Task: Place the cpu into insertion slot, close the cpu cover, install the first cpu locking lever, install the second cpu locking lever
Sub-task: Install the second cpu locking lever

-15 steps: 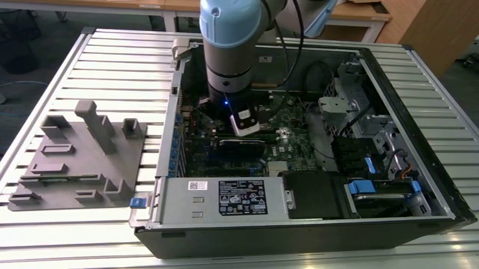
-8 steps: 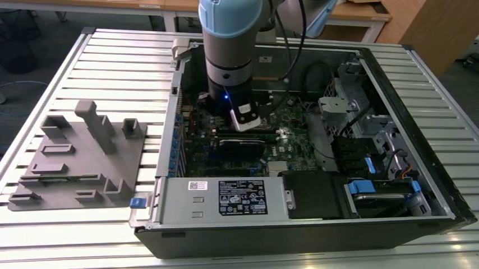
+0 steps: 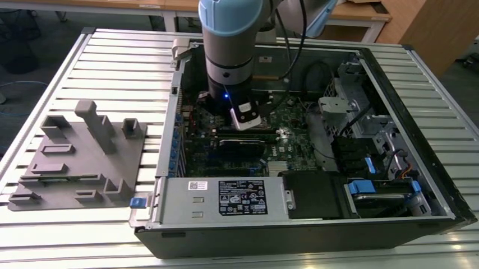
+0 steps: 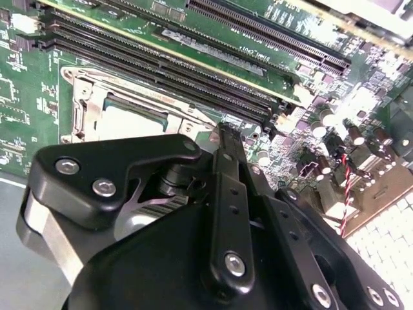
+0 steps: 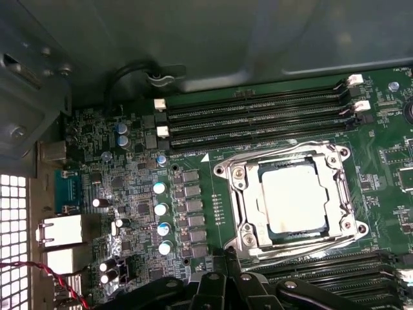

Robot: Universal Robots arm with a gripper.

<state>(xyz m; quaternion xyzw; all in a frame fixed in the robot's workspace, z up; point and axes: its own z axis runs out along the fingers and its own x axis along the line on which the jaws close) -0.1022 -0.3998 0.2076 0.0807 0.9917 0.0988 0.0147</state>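
Note:
In the first wrist view the cpu (image 5: 293,197) lies flat in the insertion slot (image 5: 321,169), its dull silver top showing through the cut-out of the cpu cover (image 5: 242,194). The cover lies down over the chip. Thin wire levers run along two sides of the cover, one (image 5: 277,151) by the memory slots and one (image 5: 303,248) on the opposite side. My gripper (image 5: 226,258) hovers just off a corner of the socket, fingers shut and holding nothing. The second wrist view shows the cpu (image 4: 132,116) past the gripper (image 4: 226,134). In the exterior view the arm reaches down into the open computer case (image 3: 419,112).
Long black memory slots (image 5: 258,116) flank the socket on both sides. Upright capacitors (image 5: 159,208) and small parts crowd the board beside the gripper. Case walls and a cable (image 5: 132,74) surround the board. A grey fixture (image 3: 82,157) sits on the slatted table at the exterior view's left.

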